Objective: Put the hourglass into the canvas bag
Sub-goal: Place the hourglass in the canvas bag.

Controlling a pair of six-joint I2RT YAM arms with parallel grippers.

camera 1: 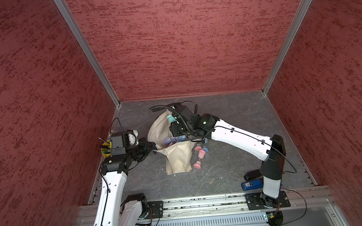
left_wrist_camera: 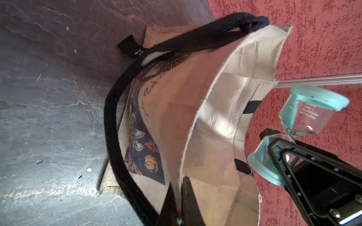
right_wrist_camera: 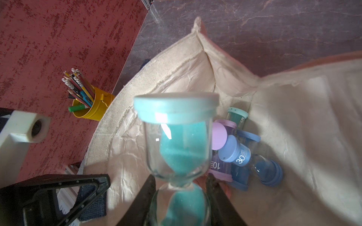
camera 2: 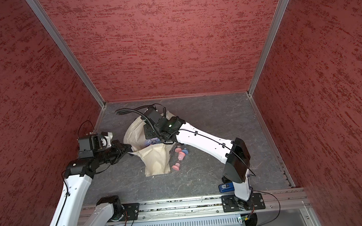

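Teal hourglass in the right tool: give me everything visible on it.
The teal hourglass has two clear glass bulbs joined at a narrow neck, each capped by a teal plastic-looking disc; teal sand shows in both. White print on one bulb reads 5 and minutes. The right tool pinches its lower bulb; nothing else touches it. It hangs over the open mouth of the canvas bag, above the other hourglasses lying inside.

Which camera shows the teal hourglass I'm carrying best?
Left wrist: the teal hourglass shows whole, both caps, lower bulb in the jaws of the right gripper, near the canvas bag. Right wrist shows it closer but cut off below; a top view shows only one cap.
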